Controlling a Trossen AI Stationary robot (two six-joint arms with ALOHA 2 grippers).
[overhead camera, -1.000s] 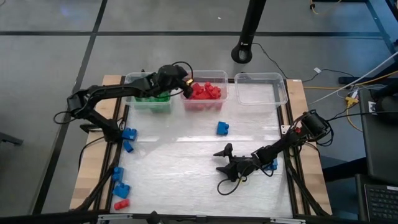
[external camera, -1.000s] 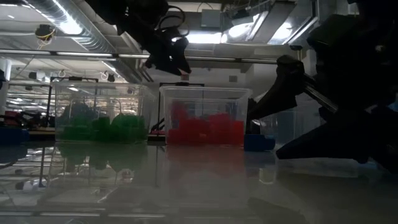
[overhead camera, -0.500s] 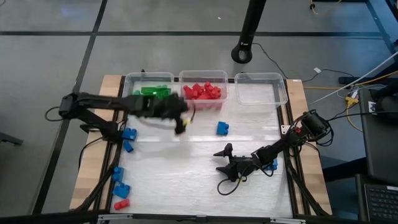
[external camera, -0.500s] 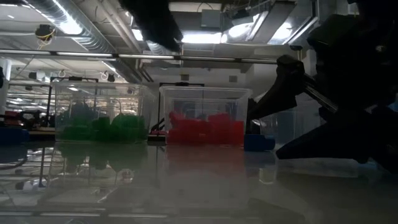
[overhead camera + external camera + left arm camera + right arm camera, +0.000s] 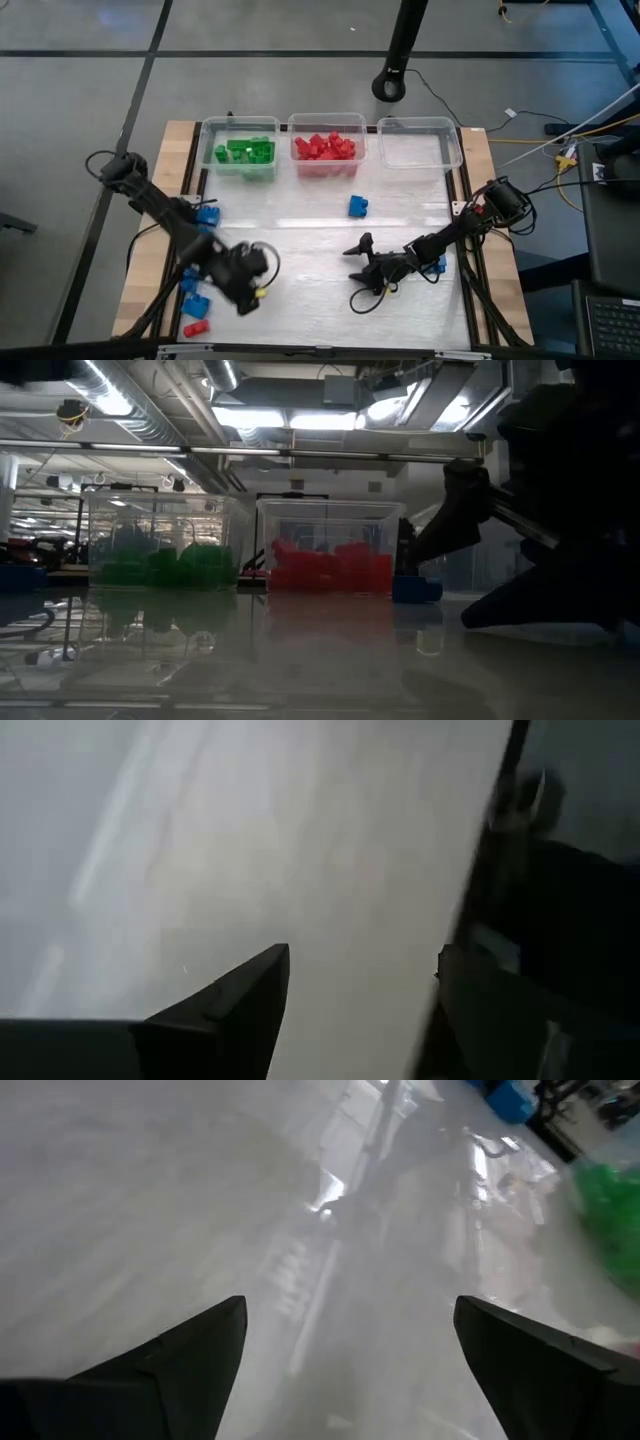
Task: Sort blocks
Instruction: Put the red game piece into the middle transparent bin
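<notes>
Near the loose blue blocks (image 5: 196,303), the left claw (image 5: 248,283) hangs spread and empty; the right claw (image 5: 358,270) rests spread too.

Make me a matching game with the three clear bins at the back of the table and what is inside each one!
Bins, as the high view shows them:
1. Left bin
2. Middle bin
3. Right bin

What is inside:
A. red blocks
B. nothing
C. green blocks

Pairs: 1-C, 2-A, 3-B.
</notes>
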